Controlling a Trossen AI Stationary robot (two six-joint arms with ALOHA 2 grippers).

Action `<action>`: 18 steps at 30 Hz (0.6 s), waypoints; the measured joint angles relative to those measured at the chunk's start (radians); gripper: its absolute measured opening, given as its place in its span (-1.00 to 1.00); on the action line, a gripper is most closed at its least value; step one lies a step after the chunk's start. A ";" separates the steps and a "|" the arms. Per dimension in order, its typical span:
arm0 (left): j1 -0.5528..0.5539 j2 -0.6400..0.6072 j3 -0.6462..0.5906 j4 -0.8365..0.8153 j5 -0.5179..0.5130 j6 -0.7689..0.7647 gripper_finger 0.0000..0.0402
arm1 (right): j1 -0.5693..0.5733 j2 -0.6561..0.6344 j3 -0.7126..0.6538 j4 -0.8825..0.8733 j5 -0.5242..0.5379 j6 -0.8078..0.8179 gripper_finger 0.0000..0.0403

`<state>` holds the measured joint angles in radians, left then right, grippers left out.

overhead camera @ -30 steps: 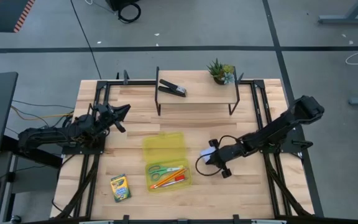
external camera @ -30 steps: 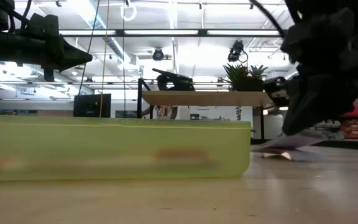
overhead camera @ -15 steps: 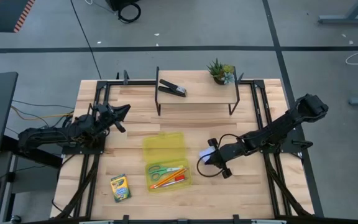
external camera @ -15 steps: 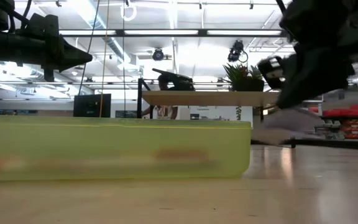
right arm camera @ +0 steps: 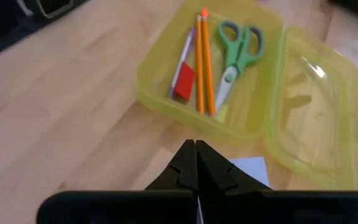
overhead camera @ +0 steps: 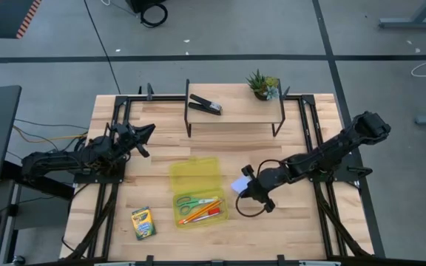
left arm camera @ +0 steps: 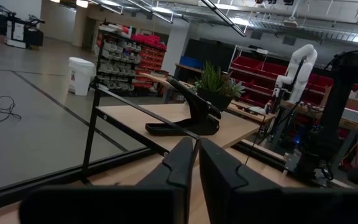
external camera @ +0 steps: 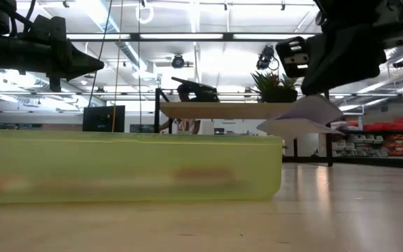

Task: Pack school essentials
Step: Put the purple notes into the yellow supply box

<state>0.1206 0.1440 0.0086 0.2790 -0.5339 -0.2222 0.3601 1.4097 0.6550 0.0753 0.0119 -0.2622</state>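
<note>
A yellow-green box lies open near the table's middle: its tray [overhead camera: 200,209] holds green-handled scissors [right arm camera: 238,50], two orange pencils [right arm camera: 202,62] and a small red block [right arm camera: 182,84], and its lid [overhead camera: 195,175] lies flat on the far side. Just right of the box, my right gripper [overhead camera: 247,185] is shut on the pale-blue note pad [overhead camera: 238,185], which is off the table. The crayon box [overhead camera: 143,222] lies flat near the front left. My left gripper [overhead camera: 145,136] waits shut over the table's left side. My right gripper pinches the note pad between its two fingers at one edge [right arm camera: 234,167]. It comes from the table's right, slanting downward. The pad [external camera: 299,120] hangs just under the fingers, roughly level and clear of the table, with its top sheets [external camera: 315,107] arched up.
A black-framed wooden shelf [overhead camera: 235,114] stands at the far side and carries a black stapler [overhead camera: 205,104] and a small potted plant [overhead camera: 262,85]. Black rails [overhead camera: 313,148] run along both table sides. Bare wood [overhead camera: 287,229] lies in front of my right gripper.
My right gripper has risen and rolled a little, drifting toward the box. The note pad, which lay on the table a second ago, has come up with it and now hangs clear of the wood.
</note>
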 joint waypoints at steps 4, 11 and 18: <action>0.000 0.000 0.000 0.000 0.000 0.000 -0.81 | -0.028 0.000 0.022 0.008 -0.047 -0.022 -0.98; 0.000 0.000 0.000 0.000 0.000 0.000 -0.86 | -0.074 0.054 0.074 0.063 -0.120 -0.037 -0.98; 0.000 0.000 0.000 0.000 0.000 0.000 -0.82 | -0.094 0.257 0.259 0.073 -0.258 -0.092 -0.98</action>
<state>0.1207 0.1439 0.0085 0.2786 -0.5339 -0.2224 0.2666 1.6672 0.9140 0.1480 -0.2456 -0.3545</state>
